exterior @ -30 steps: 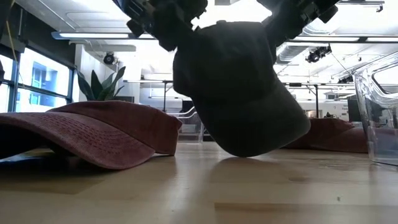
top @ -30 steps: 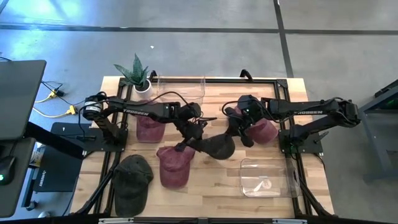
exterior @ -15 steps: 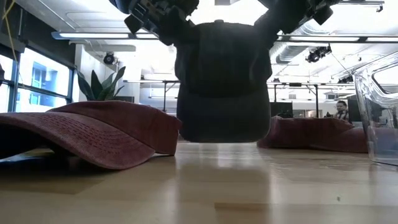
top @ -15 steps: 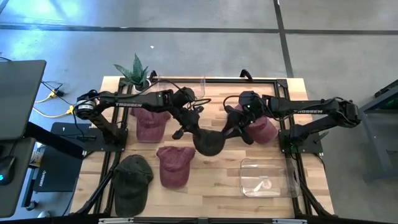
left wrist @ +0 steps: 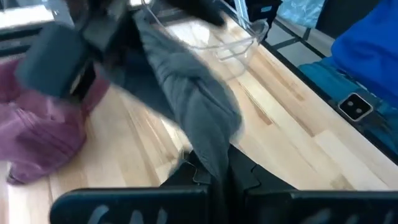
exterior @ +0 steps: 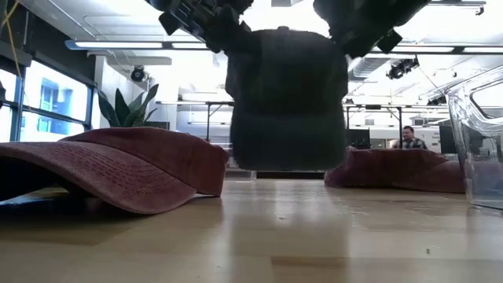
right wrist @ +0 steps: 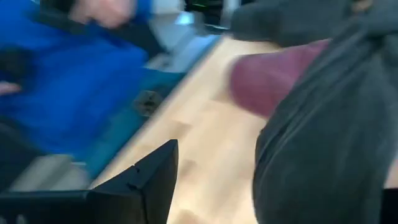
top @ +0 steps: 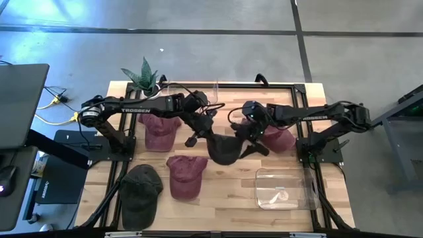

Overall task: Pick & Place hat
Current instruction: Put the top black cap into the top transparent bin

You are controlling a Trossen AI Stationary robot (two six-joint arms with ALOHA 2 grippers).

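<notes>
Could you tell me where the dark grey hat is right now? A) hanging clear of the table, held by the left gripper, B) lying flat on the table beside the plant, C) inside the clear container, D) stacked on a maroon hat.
A: in the low view the dark grey hat hangs clear above the wooden table, with the left gripper gripping it and the right gripper open beside it.

Robotics lab, concrete floor (top: pixel 198 53), framed workbench (top: pixel 218 198)

White capitals reading "TROSSEN" run along the forearm link of the dark left robot arm (top: pixel 142 110) in the high view; a similar white word stands on the forearm link of the dark right robot arm (top: pixel 316 115), too small to read with certainty; no other lettering, number or sign can be read in any view.
</notes>
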